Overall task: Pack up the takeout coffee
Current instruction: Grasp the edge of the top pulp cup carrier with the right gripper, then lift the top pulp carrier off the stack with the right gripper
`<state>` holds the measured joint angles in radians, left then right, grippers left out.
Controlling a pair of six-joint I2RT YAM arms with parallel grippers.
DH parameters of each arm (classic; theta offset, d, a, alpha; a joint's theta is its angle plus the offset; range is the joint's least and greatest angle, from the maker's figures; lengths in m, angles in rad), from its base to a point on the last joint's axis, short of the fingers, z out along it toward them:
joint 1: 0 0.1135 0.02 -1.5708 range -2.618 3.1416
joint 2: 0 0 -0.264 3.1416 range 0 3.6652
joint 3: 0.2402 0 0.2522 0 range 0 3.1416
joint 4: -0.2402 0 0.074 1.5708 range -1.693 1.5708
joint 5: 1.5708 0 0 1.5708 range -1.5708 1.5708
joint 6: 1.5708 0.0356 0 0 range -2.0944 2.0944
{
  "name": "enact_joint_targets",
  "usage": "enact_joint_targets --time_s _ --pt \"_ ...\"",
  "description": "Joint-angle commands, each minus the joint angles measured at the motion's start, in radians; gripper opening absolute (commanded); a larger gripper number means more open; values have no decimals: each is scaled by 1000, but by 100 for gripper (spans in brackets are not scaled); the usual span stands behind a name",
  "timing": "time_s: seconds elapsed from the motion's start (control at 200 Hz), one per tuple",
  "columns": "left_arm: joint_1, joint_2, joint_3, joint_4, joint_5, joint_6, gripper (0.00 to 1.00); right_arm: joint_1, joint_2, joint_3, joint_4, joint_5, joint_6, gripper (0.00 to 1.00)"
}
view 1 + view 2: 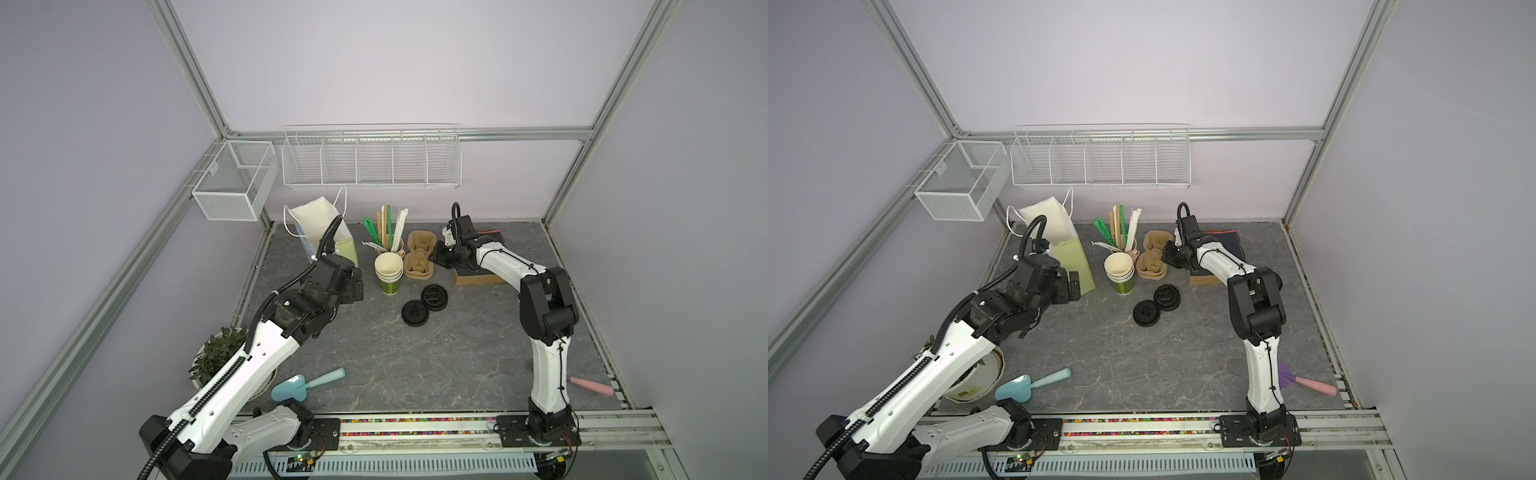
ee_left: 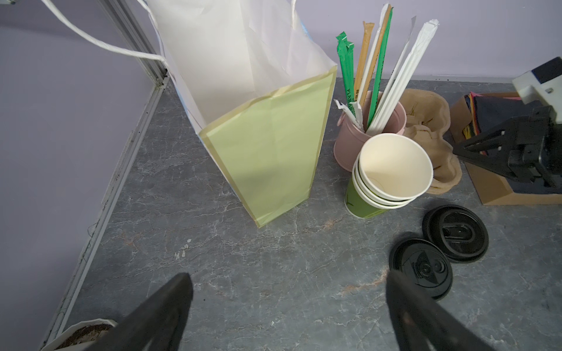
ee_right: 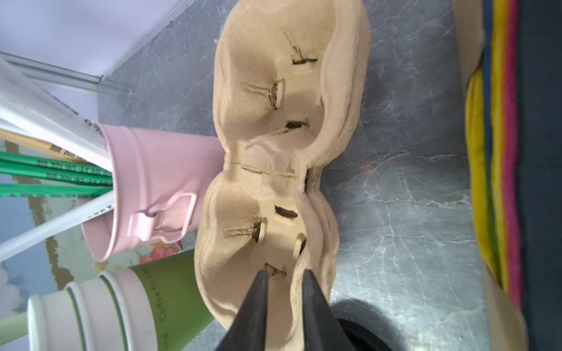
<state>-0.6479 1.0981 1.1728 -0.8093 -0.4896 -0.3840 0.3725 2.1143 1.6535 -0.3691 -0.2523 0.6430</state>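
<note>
1. at far left, by the front edge, a potted plant [image 1: 220, 353] sits under the left arm.
2. left gripper [image 2: 289, 276] hovers over bare tabletop [image 2: 273, 258], fingers spread wide with nothing between them, facing the paper bag.
3. paper bag [image 2: 267, 152] stands upright, mouth open, at back left.
4. right of it stands a pink cup of wrapped straws [image 2: 349, 139], with a stack of lidless cups [image 2: 392, 170] just in front.
5. two loose black lids [image 2: 456, 231] lie flat, touching, nearer the front.
6. right gripper [image 3: 284, 273] sits at the pulp cup carrier [image 3: 273, 197], fingers [image 3: 255, 304] narrowly apart above its rim. they do not pinch it yet.
7. the takeout coffee cups are the stack in front of the pink cup.
</note>
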Motion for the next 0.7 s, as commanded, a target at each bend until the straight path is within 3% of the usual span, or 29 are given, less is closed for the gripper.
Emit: enact_joint_targets --time_s 0.0,0.105,0.695 --pt "5 -4 -4 -7 2 11 99 -3 -15 -49 16 32 14 27" --pt "5 -5 -2 -5 6 11 100 14 -57 -55 -5 100 -18 29" --pt "8 -6 -5 -5 19 13 99 22 -12 -36 8 34 10 24"
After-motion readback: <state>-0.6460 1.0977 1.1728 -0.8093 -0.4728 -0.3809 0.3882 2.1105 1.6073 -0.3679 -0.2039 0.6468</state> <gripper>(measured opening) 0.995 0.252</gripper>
